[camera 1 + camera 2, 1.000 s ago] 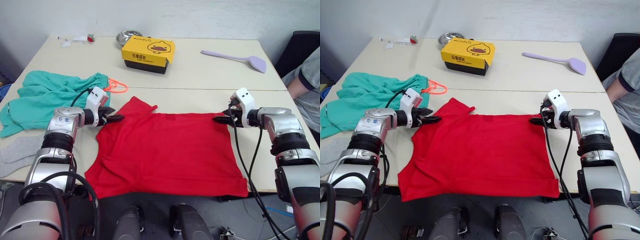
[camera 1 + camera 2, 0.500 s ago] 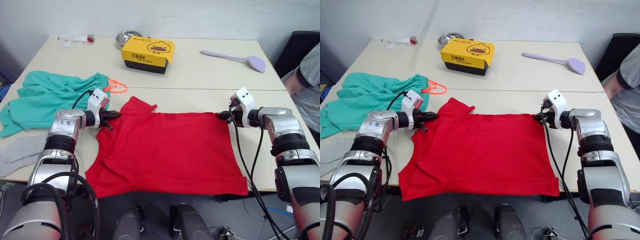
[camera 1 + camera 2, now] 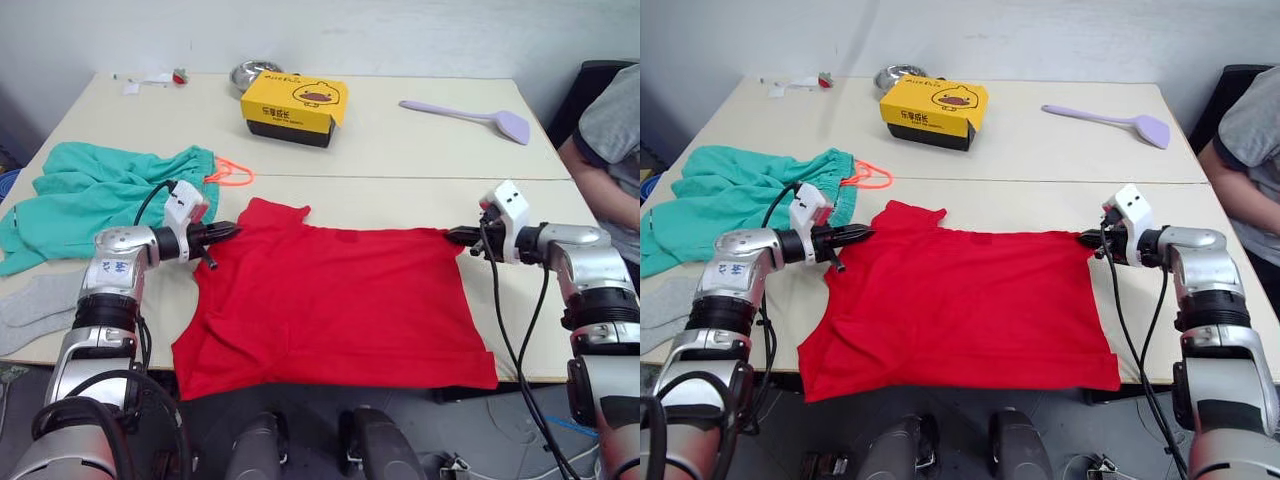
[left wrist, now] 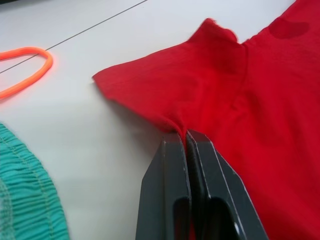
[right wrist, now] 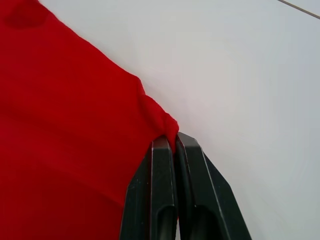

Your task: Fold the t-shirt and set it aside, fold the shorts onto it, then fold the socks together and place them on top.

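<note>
Both arms have drawn outward since 1 s ago, pulling the t-shirt's (image 3: 335,305) far edge taut btwn them; the far-left sleeve now lies flatter.

T-shirt sits spread on the near part of the table (image 3: 420,150), centre, near hem at the table's near edge. Left gripper (image 3: 222,233) is clenched on cloth at the far-left shoulder/sleeve seam; left wrist view shows a pinch of red squeezed btwn its fingers (image 4: 167,195). Right gripper (image 3: 462,236) is clamped on the far-right corner, a small pucker of cloth caught at the tips.

Handling, as a guess: thin, light, floppy cloth, no stiffness, sags and wrinkles if slack. Corner and seam holds suit it; pulling both ends evenly should keep the fold line straight. Too hard a pull could slip it from the tips.

Shorts (image 3: 95,195) lie bunched at far left, close beside the shirt, orange drawstring (image 3: 232,172) looped toward it. Socks (image 3: 35,305) lie at near left. Further off: yellow box (image 3: 295,105), metal bowl (image 3: 252,72), lilac spatula (image 3: 470,115). A person's arm (image 3: 600,135) shows at the right edge.
</note>
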Robot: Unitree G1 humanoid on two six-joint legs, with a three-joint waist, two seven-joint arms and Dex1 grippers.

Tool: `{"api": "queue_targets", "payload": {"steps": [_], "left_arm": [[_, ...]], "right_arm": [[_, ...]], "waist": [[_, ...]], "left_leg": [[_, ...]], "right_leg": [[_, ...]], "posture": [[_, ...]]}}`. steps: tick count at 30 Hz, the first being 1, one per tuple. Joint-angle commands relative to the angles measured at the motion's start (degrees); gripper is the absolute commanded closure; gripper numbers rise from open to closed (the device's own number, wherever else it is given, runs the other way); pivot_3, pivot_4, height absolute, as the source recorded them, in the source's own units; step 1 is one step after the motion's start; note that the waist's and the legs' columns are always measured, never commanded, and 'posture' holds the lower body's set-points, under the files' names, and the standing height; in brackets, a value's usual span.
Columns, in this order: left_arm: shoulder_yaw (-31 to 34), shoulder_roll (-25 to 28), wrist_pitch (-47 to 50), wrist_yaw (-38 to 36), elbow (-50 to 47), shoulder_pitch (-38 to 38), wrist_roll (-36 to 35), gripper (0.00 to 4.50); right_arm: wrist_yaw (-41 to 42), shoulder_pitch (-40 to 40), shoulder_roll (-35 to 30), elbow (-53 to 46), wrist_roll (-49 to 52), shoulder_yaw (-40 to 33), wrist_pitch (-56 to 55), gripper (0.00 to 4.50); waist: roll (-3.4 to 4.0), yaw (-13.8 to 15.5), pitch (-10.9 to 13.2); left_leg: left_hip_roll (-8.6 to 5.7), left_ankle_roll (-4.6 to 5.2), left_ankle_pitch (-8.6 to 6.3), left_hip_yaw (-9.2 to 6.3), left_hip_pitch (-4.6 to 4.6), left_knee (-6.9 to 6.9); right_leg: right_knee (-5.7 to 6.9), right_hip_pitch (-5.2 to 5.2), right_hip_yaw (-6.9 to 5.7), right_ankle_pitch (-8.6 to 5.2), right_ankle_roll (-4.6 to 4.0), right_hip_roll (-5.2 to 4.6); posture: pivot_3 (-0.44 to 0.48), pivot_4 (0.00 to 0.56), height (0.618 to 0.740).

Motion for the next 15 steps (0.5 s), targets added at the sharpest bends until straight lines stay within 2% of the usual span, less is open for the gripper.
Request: {"api": "queue_targets", "payload": {"steps": [1, 7, 15], "left_arm": [[2.09, 1.29, -0.53, -0.41, -5.63, 2.10, -2.09, 4.48], [3.77, 1.37, -1.35, 1.01, -8.71, 5.29, -3.37, 4.48], [6.04, 1.15, -5.93, 2.09, -6.54, 5.15, -4.42, 4.48]], "right_arm": [[1.56, 1.92, -2.24, -5.16, 2.81, -3.41, 0.10, 4.50], [1.56, 5.32, -1.81, -8.04, 5.31, -6.44, -3.93, 4.50], [2.41, 7.23, 0.86, -7.23, 8.18, -9.47, -14.41, 4.50]], "waist": [[0.00, -0.02, 0.00], [0.00, -0.04, 0.00], [0.00, -0.20, 0.00]], "left_leg": [[0.01, 0.00, 0.00, -0.01, 0.00, 0.00], [0.00, 0.01, -0.01, -0.07, 0.01, 0.00], [0.00, 0.03, -0.02, -0.09, 0.01, -0.03]], "right_leg": [[0.01, 0.00, 0.00, 0.00, 0.00, 0.00], [0.02, 0.02, -0.02, 0.00, 0.00, 0.00], [0.01, 0.03, -0.05, 0.00, 0.00, 0.00]], "posture": [[0.000, 0.150, 0.740], [0.000, 0.150, 0.740], [0.000, 0.150, 0.740]]}}
